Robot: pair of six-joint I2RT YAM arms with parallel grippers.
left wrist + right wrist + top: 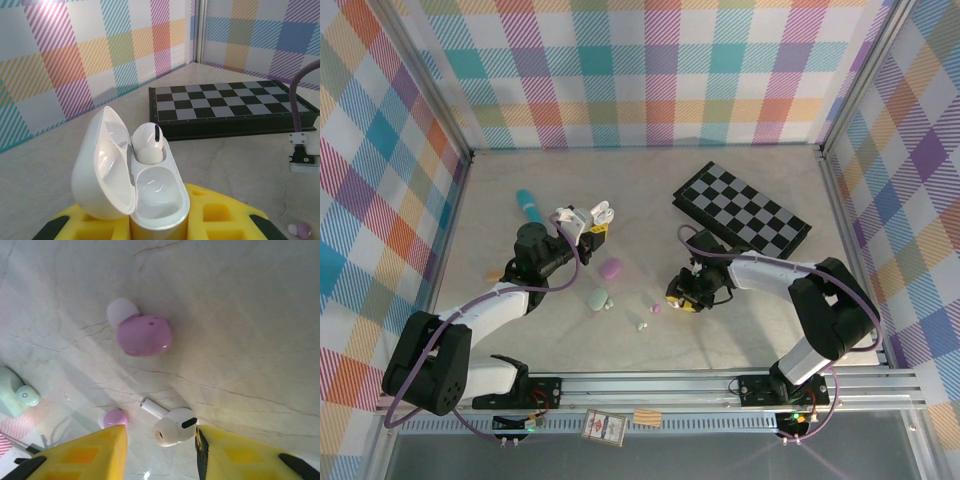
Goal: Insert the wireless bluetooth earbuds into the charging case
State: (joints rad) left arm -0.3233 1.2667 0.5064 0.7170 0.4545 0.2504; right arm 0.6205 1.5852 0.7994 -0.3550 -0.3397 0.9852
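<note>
My left gripper [157, 226] is shut on the base of a white charging case [160, 200] and holds it up with the lid [102, 165] swung open. One white earbud [148, 142] sits in the far socket; the near socket is bare. The top view shows this gripper [582, 226] and the case [600, 212] left of centre. My right gripper [160, 455] stands open low over the table [685, 296]. A white stemmed earbud [172, 426] lies between its yellow fingers [85, 452], close to the right one. Two lilac earbuds [142, 332] [115, 417] lie beyond it.
A black-and-white chessboard [740, 208] lies at the back right. A lilac case [611, 268] and a mint case [597, 299] rest mid-table, with small buds [642, 325] nearby. A teal object [528, 207] lies at the back left. Plaid walls enclose the table.
</note>
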